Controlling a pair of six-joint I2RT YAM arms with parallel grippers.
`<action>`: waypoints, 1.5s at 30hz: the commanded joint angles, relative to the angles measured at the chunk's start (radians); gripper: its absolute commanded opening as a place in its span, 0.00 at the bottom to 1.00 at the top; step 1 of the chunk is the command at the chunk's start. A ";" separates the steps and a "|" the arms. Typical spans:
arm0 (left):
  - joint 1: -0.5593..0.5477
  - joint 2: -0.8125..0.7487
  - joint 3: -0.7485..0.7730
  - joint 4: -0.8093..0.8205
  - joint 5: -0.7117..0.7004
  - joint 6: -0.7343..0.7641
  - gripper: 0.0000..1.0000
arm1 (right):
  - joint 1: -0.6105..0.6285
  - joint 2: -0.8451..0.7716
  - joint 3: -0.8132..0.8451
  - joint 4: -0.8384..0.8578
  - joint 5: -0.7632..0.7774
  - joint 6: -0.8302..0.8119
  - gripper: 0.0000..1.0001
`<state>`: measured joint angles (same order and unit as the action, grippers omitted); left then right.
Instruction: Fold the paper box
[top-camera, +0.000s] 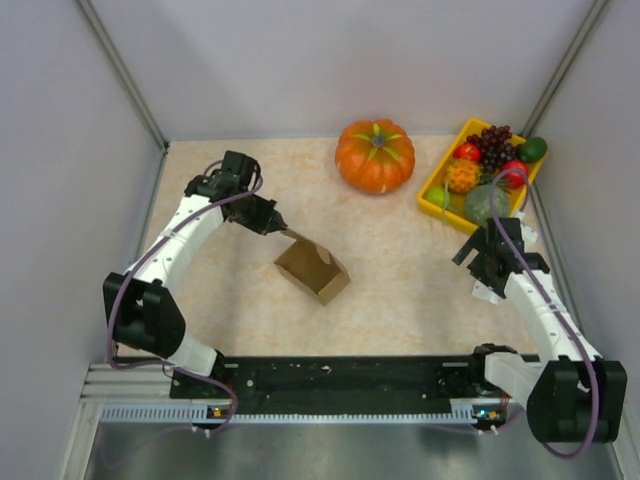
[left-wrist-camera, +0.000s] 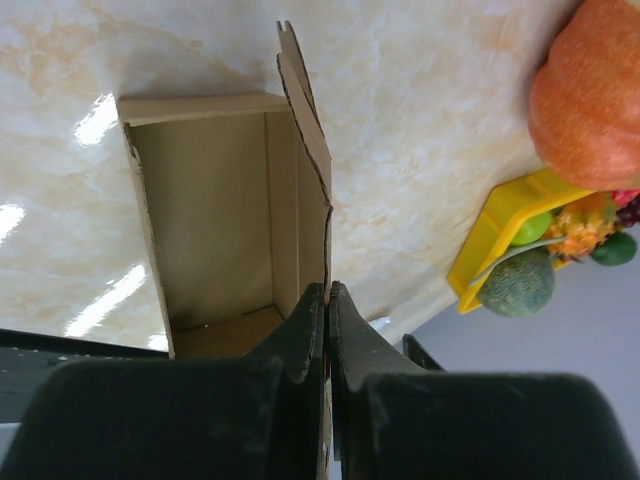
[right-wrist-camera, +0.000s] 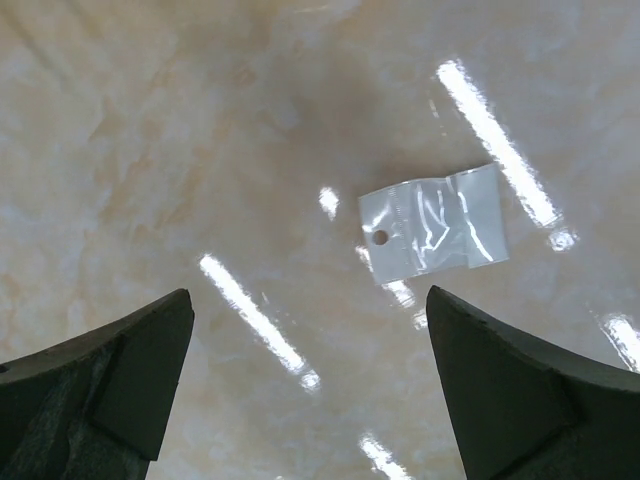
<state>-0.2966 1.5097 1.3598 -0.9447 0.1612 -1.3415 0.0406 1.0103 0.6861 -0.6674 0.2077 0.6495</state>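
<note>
The brown cardboard box (top-camera: 312, 267) sits near the middle of the table (top-camera: 400, 300), already standing as an open shell, its hollow inside facing the left wrist camera. The left gripper (left-wrist-camera: 327, 296) is at the box's 10 o'clock corner, jaws closed tight on the thin edge of a loose flap. The right gripper (right-wrist-camera: 308, 300) hangs at the box's 3 o'clock, well apart from it, jaws wide and holding nothing; a small clear plastic bag (right-wrist-camera: 432, 232) lies on the table beneath it. A pumpkin (top-camera: 375, 156) sits at 1 o'clock and a yellow fruit tray (left-wrist-camera: 497, 235) at 2 o'clock.

The step in hand looks like holding the box by its flap while the right gripper goes for the plastic bag. The next move likely calls for the right arm to close on the bag while the left keeps hold of the flap.
</note>
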 joint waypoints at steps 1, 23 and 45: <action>0.019 0.034 0.033 0.012 0.037 -0.125 0.00 | -0.131 0.046 -0.003 0.110 0.022 -0.030 0.99; 0.002 0.037 0.171 -0.112 -0.193 -0.197 0.00 | -0.223 0.398 0.006 0.129 -0.074 -0.091 0.74; -0.003 0.017 0.147 -0.158 -0.258 -0.272 0.00 | 0.263 0.104 -0.043 0.218 -0.198 -0.018 0.09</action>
<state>-0.2962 1.5681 1.5089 -1.0782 -0.0746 -1.5814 0.1730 1.2617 0.6483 -0.4953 0.0841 0.5961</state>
